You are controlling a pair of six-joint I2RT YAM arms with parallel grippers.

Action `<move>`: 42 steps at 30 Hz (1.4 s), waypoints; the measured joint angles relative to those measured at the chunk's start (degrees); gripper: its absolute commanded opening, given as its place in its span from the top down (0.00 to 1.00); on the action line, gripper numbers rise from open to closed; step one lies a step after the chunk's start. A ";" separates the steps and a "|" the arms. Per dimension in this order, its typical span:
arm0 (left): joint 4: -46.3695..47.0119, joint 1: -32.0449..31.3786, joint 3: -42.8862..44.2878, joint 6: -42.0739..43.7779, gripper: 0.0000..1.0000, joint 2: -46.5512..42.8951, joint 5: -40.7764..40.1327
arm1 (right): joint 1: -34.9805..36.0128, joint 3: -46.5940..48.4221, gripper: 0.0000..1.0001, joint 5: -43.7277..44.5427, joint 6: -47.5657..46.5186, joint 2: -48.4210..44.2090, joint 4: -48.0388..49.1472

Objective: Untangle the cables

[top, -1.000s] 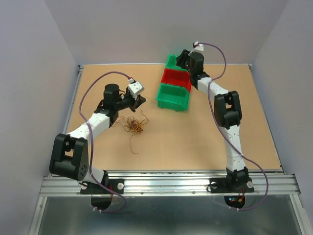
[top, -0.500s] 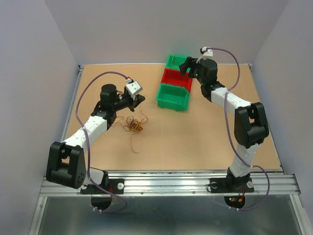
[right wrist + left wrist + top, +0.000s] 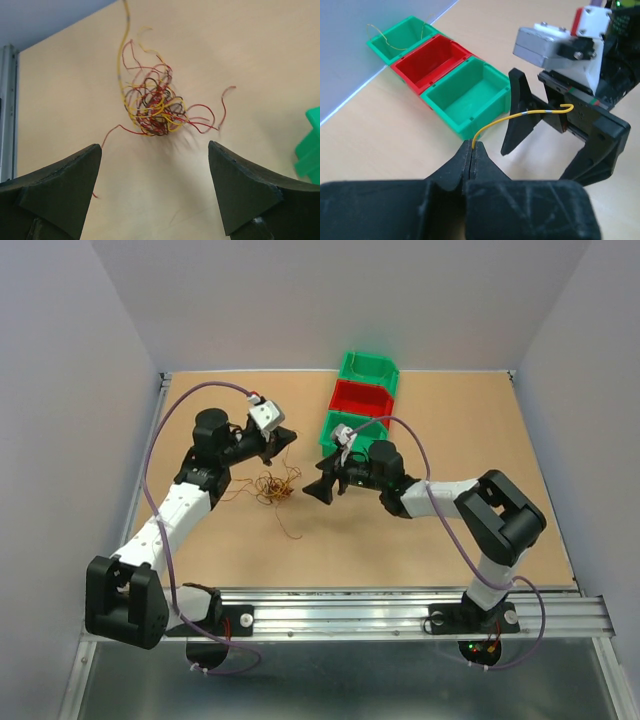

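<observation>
The cables lie as a curly tangle (image 3: 274,486) of brown, red and yellow strands on the table, left of centre. One loose strand trails toward the near edge. My left gripper (image 3: 284,440) hangs just beyond the tangle, shut on a thin yellow cable (image 3: 520,114) that curves up from its tips (image 3: 471,148). My right gripper (image 3: 321,489) is low beside the tangle's right side, wide open and empty. In the right wrist view the tangle (image 3: 155,106) sits ahead of the open gripper (image 3: 154,147), apart from both fingers. A yellow strand rises from the tangle.
Three bins stand in a row behind the grippers: a near green bin (image 3: 338,426), a red bin (image 3: 362,397) and a far green bin (image 3: 368,368). The far green bin (image 3: 410,26) holds one yellow strand (image 3: 395,46). Grey walls enclose the table.
My right arm has swung from over the bins down to the tangle's right side, and its jaws have opened wide. The left gripper has shifted slightly farther back, still shut.
</observation>
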 measured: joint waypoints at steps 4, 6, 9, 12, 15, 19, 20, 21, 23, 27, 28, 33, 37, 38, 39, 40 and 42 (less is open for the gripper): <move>-2.60 0.00 3.45 -1.55 1.00 -1.92 0.66 | 1.68 -0.85 0.08 -3.67 -0.20 0.98 8.61; -3.13 0.00 5.42 -2.71 1.00 -3.87 1.75 | 2.95 -0.44 0.11 -4.26 -0.52 2.32 12.28; -5.33 0.00 11.37 -5.05 1.00 -5.18 5.95 | 4.98 1.57 0.16 -3.69 -0.63 5.70 16.06; -7.30 0.00 19.37 -8.70 1.00 -5.11 10.36 | 7.30 3.87 0.23 -0.15 -1.11 9.31 18.34; -7.52 0.00 27.26 -12.46 1.00 -5.14 12.52 | 10.08 4.26 0.26 4.07 -2.36 10.58 19.30; -7.04 0.00 39.58 -18.14 1.00 -4.57 11.96 | 12.94 4.20 0.41 8.72 -3.21 11.78 21.94; -7.08 0.00 43.08 -19.45 1.00 -4.04 11.61 | 13.46 3.91 0.53 9.99 -2.99 12.22 23.30; -6.86 0.00 45.07 -20.28 1.00 -3.72 11.28 | 13.81 3.48 0.57 10.91 -2.78 12.44 24.26; -5.92 0.00 48.72 -22.47 1.00 -3.21 10.25 | 13.86 1.40 0.82 12.85 -2.34 12.44 26.53; -4.85 0.00 47.95 -24.81 1.00 -3.91 8.22 | 13.49 -2.29 0.99 14.80 -1.22 12.17 29.22; -4.48 0.00 46.45 -25.03 1.00 -4.61 7.39 | 13.40 -3.89 0.97 15.19 -0.94 11.58 29.73; -4.48 0.00 40.00 -25.18 1.00 -5.75 5.31 | 13.38 -10.08 0.30 16.09 -0.66 6.99 30.25; -4.61 0.00 35.10 -25.38 1.00 -6.25 5.09 | 13.38 -12.81 0.25 12.98 -1.07 2.36 30.60; -4.15 0.00 33.77 -25.44 1.00 -6.73 5.07 | 13.38 -13.09 0.25 12.02 -1.05 1.07 30.67; -4.02 0.00 32.33 -25.55 1.00 -7.52 5.09 | 13.38 -13.22 0.22 11.41 -1.05 -0.17 30.77; -4.02 0.00 31.34 -25.64 1.00 -8.17 5.16 | 13.38 -13.22 0.21 11.02 -1.05 -1.38 31.17; -3.52 -0.02 29.68 -25.83 1.00 -9.64 5.31 | 13.38 -13.22 0.18 10.25 -1.07 -3.26 31.85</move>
